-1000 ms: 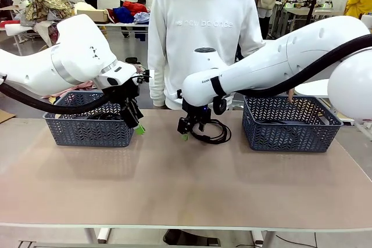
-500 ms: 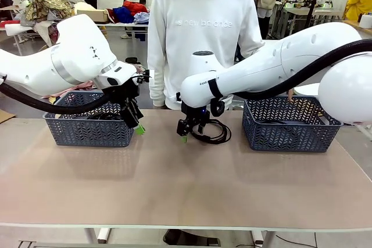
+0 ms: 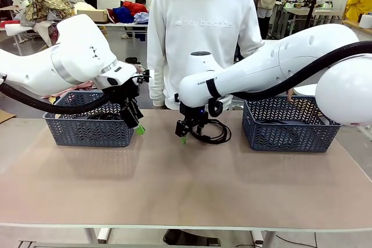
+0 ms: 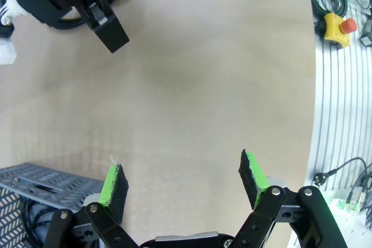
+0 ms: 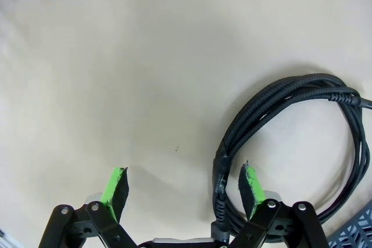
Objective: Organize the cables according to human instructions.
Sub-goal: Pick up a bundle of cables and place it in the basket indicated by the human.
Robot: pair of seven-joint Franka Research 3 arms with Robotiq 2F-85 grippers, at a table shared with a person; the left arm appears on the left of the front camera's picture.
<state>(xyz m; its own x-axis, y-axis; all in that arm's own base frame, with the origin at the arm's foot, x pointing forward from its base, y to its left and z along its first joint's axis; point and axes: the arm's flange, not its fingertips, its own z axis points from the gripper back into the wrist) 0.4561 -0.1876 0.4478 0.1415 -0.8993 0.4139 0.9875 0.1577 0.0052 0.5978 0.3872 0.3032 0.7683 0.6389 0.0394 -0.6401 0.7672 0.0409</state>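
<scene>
matt tan surface (image 3: 174,190), braided black cable (image 5: 279,120), perforated grey plastic baskets (image 3: 90,135), glossy white arm shells (image 3: 279,62).

The bench (image 3: 174,190) is plain beige-brown. A black coiled cable (image 5: 290,143) lies on it. Both baskets, left (image 3: 87,132) and right (image 3: 290,135), are dark grey-blue with a herringbone lattice. The arms are white, each hand black with green pads (image 4: 113,181). The person's sweatshirt (image 3: 203,33) is white.

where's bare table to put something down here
The near half of the table, in front of both baskets, is bare. So is the strip between the left basket and the coiled cable. It is crowded mid-table at the right gripper over the cable.
</scene>
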